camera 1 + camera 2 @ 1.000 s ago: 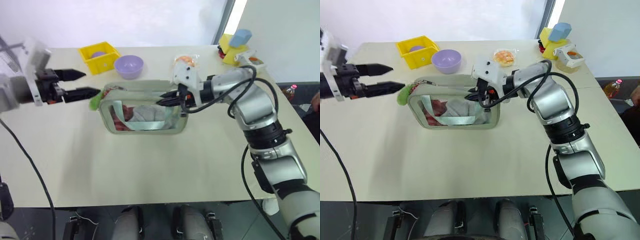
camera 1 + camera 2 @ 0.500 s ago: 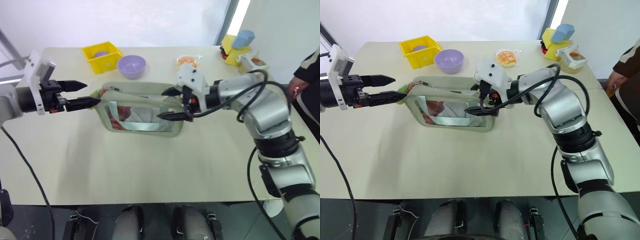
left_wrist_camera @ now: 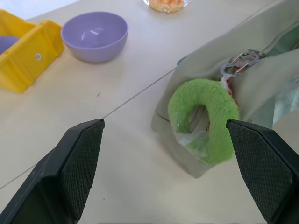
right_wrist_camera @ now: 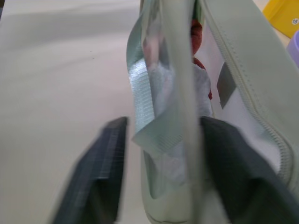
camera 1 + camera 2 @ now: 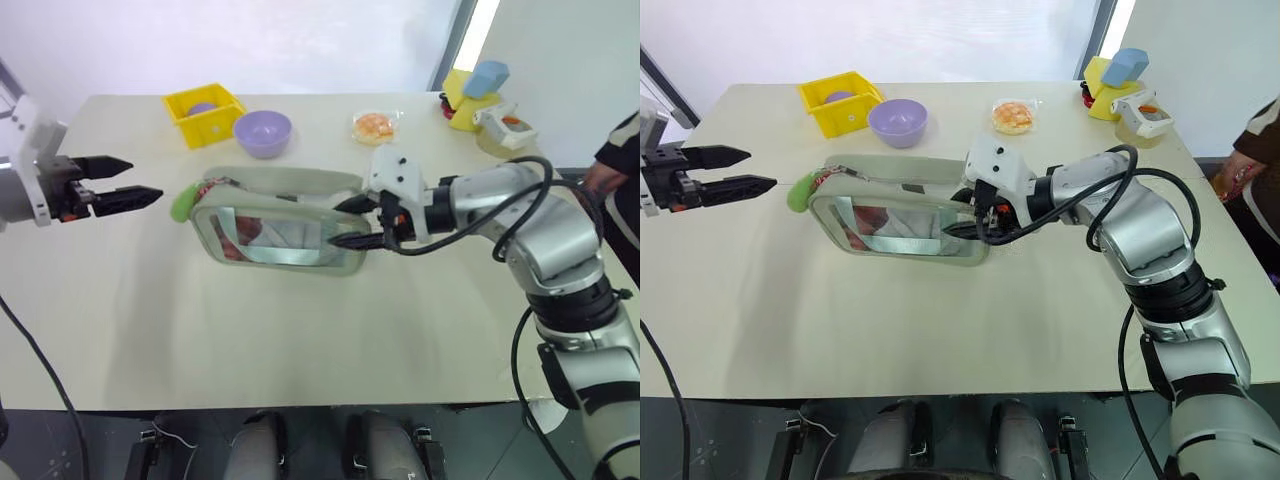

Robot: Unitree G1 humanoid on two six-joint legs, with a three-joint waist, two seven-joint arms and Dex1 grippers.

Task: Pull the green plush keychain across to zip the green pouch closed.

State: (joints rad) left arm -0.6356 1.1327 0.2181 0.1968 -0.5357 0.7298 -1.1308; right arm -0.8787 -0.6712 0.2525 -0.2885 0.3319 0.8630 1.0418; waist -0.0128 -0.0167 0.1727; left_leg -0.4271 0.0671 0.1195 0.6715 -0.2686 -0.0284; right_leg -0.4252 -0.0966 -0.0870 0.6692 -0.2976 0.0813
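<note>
The green pouch (image 5: 280, 238) lies on the table with its clear window facing me. At its left end the green plush keychain (image 3: 184, 100) hangs from the zipper pull. My left gripper (image 5: 146, 178) is open and holds nothing. It hovers a short way left of the keychain (image 5: 183, 203) without touching it. My right gripper (image 5: 348, 222) is at the pouch's right end. In the right wrist view its fingers (image 4: 98, 172) stand open on both sides of the pouch's front wall (image 4: 182, 93) and strap.
At the back of the table stand a yellow bin (image 5: 200, 105), a purple bowl (image 5: 263, 132) and an orange snack packet (image 5: 375, 126). A yellow and blue object (image 5: 470, 95) sits at the back right corner. A person (image 5: 618, 160) is at the right edge.
My left gripper has drawn back to the left, away from the keychain. My right gripper let go of the pouch's top, opened wide, and is still open around the pouch's wall at the right end.
</note>
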